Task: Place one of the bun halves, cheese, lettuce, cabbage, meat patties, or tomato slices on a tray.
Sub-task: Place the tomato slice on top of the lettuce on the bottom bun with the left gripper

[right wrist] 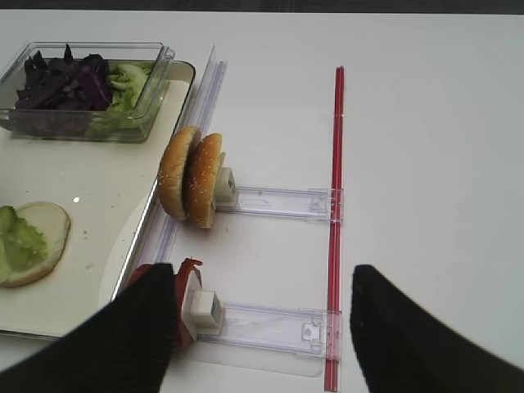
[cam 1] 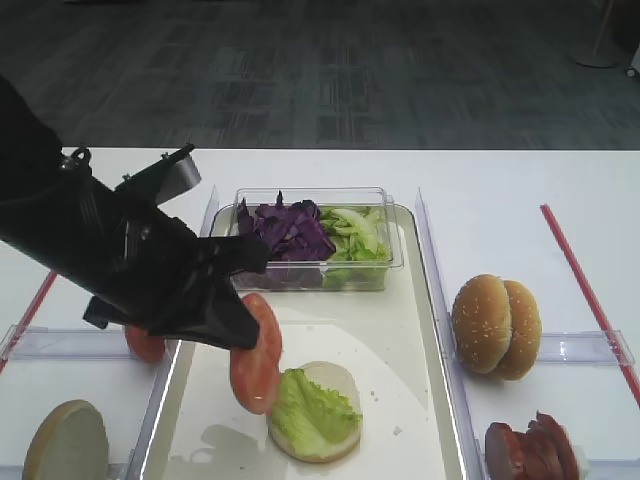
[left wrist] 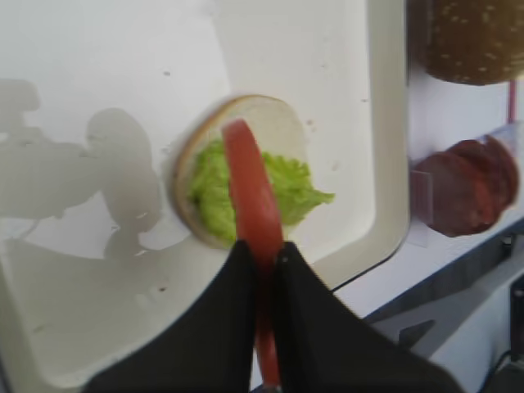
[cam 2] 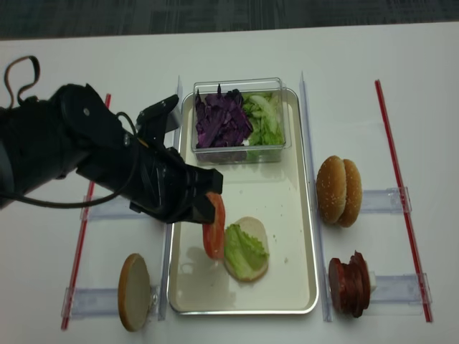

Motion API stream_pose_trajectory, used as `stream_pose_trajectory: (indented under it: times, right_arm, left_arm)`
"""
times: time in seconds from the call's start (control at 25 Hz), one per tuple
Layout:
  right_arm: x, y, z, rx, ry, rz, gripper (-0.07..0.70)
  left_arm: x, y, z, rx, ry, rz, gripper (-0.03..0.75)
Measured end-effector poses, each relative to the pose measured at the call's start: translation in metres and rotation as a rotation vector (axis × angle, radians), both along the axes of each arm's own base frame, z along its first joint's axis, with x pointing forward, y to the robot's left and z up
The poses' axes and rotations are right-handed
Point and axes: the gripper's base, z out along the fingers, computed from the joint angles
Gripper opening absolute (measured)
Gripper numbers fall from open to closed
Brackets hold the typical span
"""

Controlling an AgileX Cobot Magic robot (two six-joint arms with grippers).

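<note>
My left gripper (cam 2: 209, 206) pinches a tomato slice (cam 2: 214, 231) by its upper edge, fingers pressed tight on it, so the slice hangs on edge over the tray (cam 2: 290, 208), just left of the bun half (cam 2: 246, 249) that lies cut face up with a lettuce leaf (cam 2: 242, 249) on it. In the left wrist view the slice points straight at that leaf.

To do this well, I judge I should carry the slice a little right until it sits over the leaf, tip it towards flat, lower it until it touches the lettuce, and only then part my fingers; let go on edge and it may roll or slide onto the bare tray.

My right gripper (right wrist: 262, 327) hangs near the right-hand holders, fingers spread and empty.

The clear box (cam 2: 240, 120) at the tray's far end holds purple cabbage (cam 2: 222, 118) on the left and more lettuce on the right. The right-side holders keep two bun halves (cam 2: 339, 190) on edge and, nearer, the meat patties (cam 2: 349, 283). On the left, a holder keeps another bun half (cam 2: 134, 291).
</note>
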Motion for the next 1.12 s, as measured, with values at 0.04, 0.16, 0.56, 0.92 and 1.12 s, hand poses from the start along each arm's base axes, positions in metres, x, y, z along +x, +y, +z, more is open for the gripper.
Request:
stream_pose_trajectory:
  times: [0.04,0.16,0.56,0.92,1.12]
  right_arm:
    - [0.0,0.0,0.0,0.0,0.0,0.0,0.484]
    - [0.0,0.0,0.0,0.0,0.0,0.0,0.484]
    - [0.0,0.0,0.0,0.0,0.0,0.0,0.484]
    - [0.0,0.0,0.0,0.0,0.0,0.0,0.484]
    - [0.0,0.0,0.0,0.0,0.0,0.0,0.484]
  left_arm:
    - [-0.001,-0.002,-0.001,-0.04,-0.005,-0.004,0.025]
    - [-0.007,-0.005,-0.007,-0.125,-0.01,-0.008,0.025]
    - [-0.015,-0.013,-0.025,-0.292,0.011,-0.018,0.025]
    - [-0.008,-0.022,-0.051,-0.352,0.084,-0.034,0.025]
    - [-0.006,-0.023,-0.057,-0.364,0.104,-0.036,0.025]
